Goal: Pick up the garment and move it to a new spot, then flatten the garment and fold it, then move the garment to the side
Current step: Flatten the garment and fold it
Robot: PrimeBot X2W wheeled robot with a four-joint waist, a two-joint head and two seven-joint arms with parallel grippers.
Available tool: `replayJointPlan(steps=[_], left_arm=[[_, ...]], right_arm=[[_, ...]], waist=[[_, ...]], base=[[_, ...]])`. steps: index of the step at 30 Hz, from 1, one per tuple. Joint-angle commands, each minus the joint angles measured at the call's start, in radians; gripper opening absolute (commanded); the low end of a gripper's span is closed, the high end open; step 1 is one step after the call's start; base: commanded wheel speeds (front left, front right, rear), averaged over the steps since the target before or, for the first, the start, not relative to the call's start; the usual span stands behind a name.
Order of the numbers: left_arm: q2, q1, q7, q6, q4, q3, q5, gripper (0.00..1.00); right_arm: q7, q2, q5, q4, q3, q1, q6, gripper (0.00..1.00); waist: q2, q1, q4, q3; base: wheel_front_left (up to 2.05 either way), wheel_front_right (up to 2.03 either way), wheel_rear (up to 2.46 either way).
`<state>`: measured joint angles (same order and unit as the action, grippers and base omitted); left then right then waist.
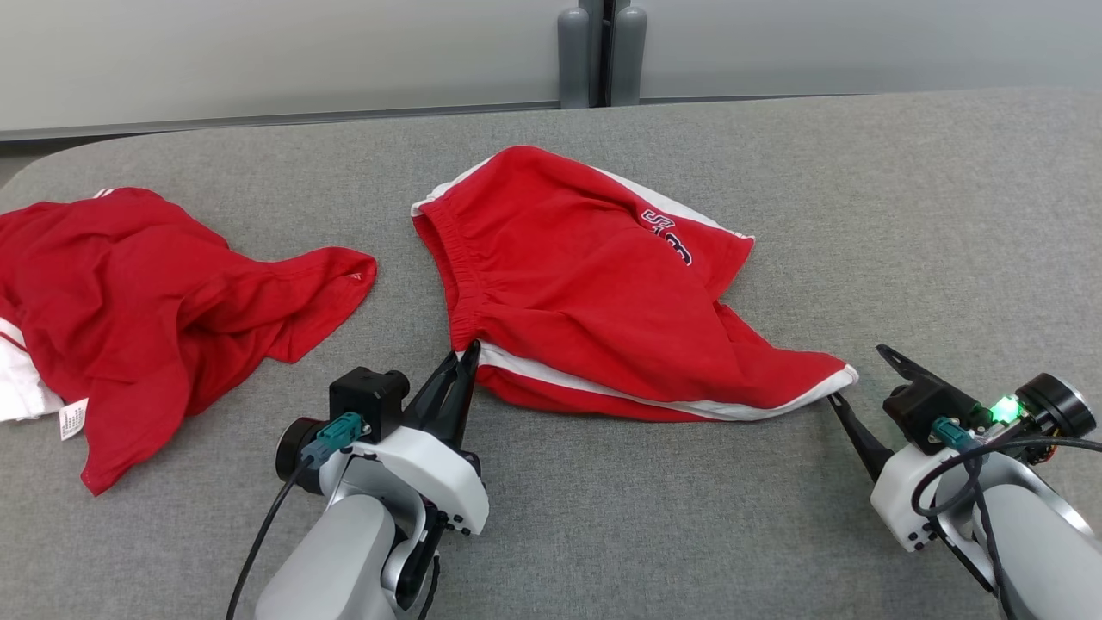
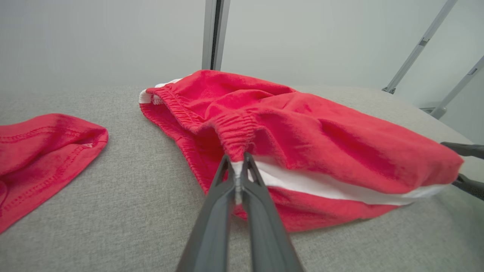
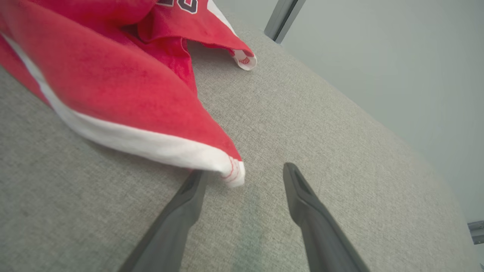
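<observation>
A pair of red shorts (image 1: 585, 284) with white side stripes and dark lettering lies rumpled in the middle of the grey table. My left gripper (image 1: 465, 357) is shut on the shorts' near-left corner, where the elastic waistband meets the white stripe; the left wrist view shows the fabric (image 2: 287, 136) pinched between my fingers (image 2: 237, 173). My right gripper (image 1: 852, 375) stands open at the shorts' near-right tip. In the right wrist view the white hem corner (image 3: 230, 170) lies just beside my left finger (image 3: 189, 196), with nothing held in the gripper (image 3: 242, 175).
A second red garment (image 1: 146, 319) with a white tag lies crumpled at the table's left edge, also seen as red cloth (image 2: 41, 151) in the left wrist view. Bare grey table (image 1: 930, 232) spreads to the right and front. A grey post (image 1: 603, 52) stands behind.
</observation>
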<state>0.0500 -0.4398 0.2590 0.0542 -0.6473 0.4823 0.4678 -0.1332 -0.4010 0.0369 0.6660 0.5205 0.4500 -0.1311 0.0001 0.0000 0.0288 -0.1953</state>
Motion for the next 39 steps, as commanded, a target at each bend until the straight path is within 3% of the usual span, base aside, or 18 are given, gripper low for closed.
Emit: replayJointPlan(steps=[1, 10, 12, 13, 23, 26, 32, 39], left_arm=[[0.003, -0.015, 0.004, -0.004, 0.001, 0.0, 0.004, 0.0], [0.003, -0.017, 0.005, -0.01, -0.004, 0.013, 0.015, 0.0], [0.003, -0.018, 0.005, -0.011, -0.006, 0.015, 0.015, 0.0], [0.003, -0.018, 0.005, -0.011, -0.007, 0.016, 0.015, 0.0], [0.006, -0.019, -0.004, 0.017, 0.005, 0.021, 0.044, 0.0], [0.02, -0.036, -0.012, 0.025, 0.044, 0.01, 0.057, 0.0], [0.056, -0.092, -0.086, 0.029, 0.184, -0.011, 0.087, 0.0], [0.088, -0.162, -0.211, 0.018, 0.335, -0.042, 0.133, 0.0]], right_arm=[[-0.008, -0.005, -0.005, 0.003, 0.01, 0.011, 0.0, 1.0], [-0.045, -0.01, -0.009, 0.027, 0.065, 0.047, 0.001, 1.0], [-0.048, -0.01, -0.006, 0.034, 0.073, 0.053, 0.0, 0.1], [-0.055, -0.01, -0.005, 0.036, 0.08, 0.056, 0.001, 0.0], [-0.094, -0.021, -0.014, 0.044, 0.074, 0.073, 0.0, 0.0], [-0.111, -0.03, -0.055, 0.011, 0.006, 0.1, 0.001, 0.0], [-0.115, 0.015, -0.168, -0.088, -0.168, 0.082, 0.001, 0.0], [-0.051, 0.028, -0.227, -0.185, -0.202, 0.108, 0.001, 0.0]], waist=[[-0.0001, 0.0, 0.0, 0.0], [-0.0001, 0.0, -0.002, 0.004], [-0.0001, 0.0, -0.002, 0.005], [-0.0001, 0.0, -0.002, 0.006], [-0.0001, 0.0, -0.004, 0.039], [-0.0001, 0.0, -0.011, 0.064], [-0.0001, 0.0, -0.03, 0.128], [-0.0001, 0.0, -0.051, 0.208]], base=[[0.0, 0.0, 0.0], [0.0, 0.0, 0.0], [0.0, 0.0, 0.0], [0.0, 0.0, 0.0], [0.0, 0.0, 0.0], [0.0, 0.0, 0.0], [0.0, 0.0, 0.0], [0.0, 0.0, 0.0]])
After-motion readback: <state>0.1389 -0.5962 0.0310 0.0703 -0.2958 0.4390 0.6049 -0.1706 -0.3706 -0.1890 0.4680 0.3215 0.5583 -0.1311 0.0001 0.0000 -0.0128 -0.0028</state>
